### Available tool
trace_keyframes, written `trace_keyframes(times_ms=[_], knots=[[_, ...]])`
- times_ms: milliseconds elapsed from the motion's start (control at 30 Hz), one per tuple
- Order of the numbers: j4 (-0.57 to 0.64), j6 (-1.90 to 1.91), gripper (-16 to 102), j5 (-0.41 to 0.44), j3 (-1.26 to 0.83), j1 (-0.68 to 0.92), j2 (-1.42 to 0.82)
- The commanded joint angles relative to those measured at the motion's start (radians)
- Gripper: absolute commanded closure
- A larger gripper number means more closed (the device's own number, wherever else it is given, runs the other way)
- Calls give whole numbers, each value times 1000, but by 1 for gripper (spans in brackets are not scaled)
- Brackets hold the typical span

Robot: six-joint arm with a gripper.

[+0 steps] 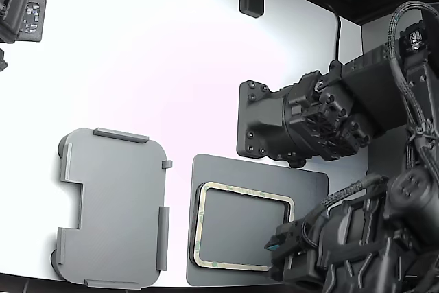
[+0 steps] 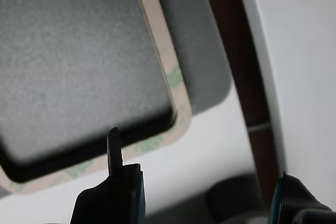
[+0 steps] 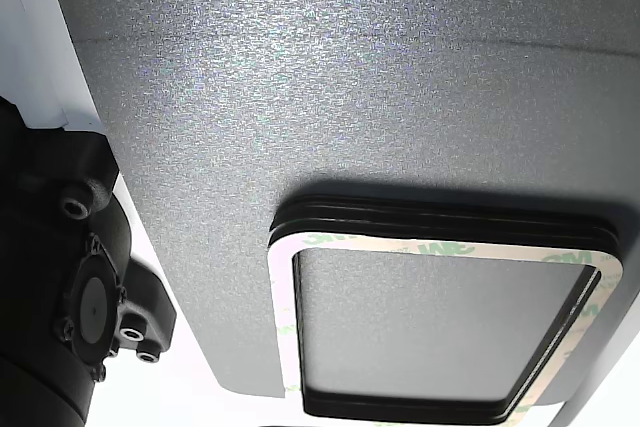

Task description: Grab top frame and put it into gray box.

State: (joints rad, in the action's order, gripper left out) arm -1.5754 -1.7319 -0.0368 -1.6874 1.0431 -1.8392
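Cream top frame (image 1: 244,226) flat on dark mat (image 1: 312,186), beside empty gray box (image 1: 116,204)

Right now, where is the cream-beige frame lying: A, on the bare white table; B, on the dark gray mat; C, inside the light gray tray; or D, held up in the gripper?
B: in the exterior view the top frame lies flat on the dark gray mat, while the gray box beside it holds nothing and the gripper has nothing between its fingers.

Top frame (image 1: 244,227) corner behind arm.
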Motion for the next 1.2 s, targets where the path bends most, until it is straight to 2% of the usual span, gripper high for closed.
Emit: trace_keyframes(times_ms=[0,67,267,367,500,800,1167], knots=[[2,2,-10,15,34,46,32],[-3,-12,-14,25,54,78,78],[-78,-14,-14,60,199,149,255],[-80,31,-8,74,238,192,301],[-80,80,-14,66,262,239,351],[-80,107,-14,91,213,327,359],[-78,123,2,97,249,345,445]])
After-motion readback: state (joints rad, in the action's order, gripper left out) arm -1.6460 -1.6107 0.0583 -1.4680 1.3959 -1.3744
